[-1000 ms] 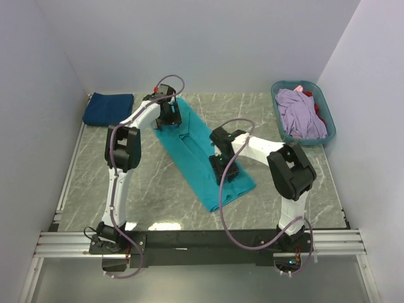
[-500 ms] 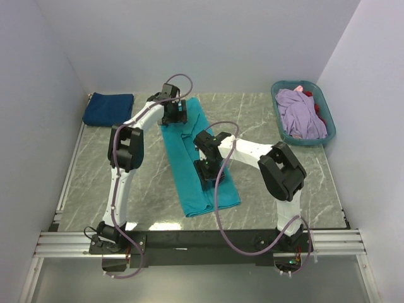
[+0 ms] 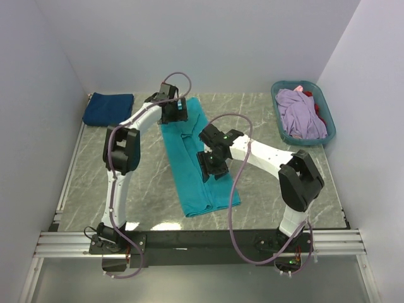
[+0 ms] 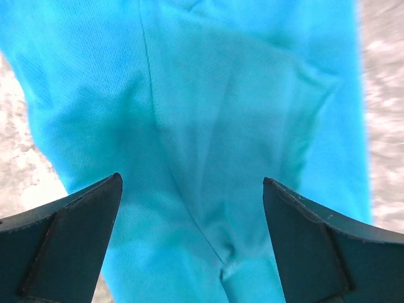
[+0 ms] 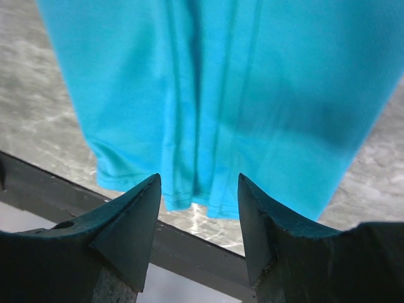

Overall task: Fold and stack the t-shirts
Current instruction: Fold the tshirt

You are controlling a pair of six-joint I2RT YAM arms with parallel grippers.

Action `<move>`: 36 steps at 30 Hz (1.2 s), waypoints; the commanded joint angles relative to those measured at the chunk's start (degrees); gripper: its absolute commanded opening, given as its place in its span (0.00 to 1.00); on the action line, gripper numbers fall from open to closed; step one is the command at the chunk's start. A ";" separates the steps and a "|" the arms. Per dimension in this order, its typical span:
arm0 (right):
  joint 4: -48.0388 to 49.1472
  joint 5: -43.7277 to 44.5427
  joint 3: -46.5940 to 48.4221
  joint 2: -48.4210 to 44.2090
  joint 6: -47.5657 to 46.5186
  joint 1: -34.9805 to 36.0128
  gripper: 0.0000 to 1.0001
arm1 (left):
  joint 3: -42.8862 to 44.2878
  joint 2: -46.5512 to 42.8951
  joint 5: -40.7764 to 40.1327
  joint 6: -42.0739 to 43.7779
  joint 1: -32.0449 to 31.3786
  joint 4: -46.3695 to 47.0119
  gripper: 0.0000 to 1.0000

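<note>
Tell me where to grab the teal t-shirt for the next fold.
Probably the near hem, pinched from straight above. The teal t-shirt lies flat as a long strip running far to near, so its short ends lift easiest, and the right gripper hangs open over its middle, nearer that end.

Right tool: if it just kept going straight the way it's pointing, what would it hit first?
Most likely the teal t-shirt: the open right tool points down at its cloth near the hem, with nothing in between. The table lies just under it. Depth is unclear.
</note>
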 commanded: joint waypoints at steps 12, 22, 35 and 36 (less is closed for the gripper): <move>1.98 6.24 -9.42 -10.19 2.31 -6.43 0.57 | -4.89 -16.97 0.55 -7.16 -0.57 3.29 0.98; 3.21 4.05 -22.42 -16.35 4.06 -10.84 0.47 | -35.99 -39.30 -2.44 -14.11 -7.15 -14.03 0.91; 6.37 0.36 -29.02 -14.77 6.88 -11.01 0.46 | -61.86 -56.90 5.56 -33.27 -25.79 -18.34 0.88; 6.64 0.18 -29.02 -14.24 6.79 -10.93 0.45 | -62.04 -56.29 5.73 -33.28 -25.88 -18.17 0.88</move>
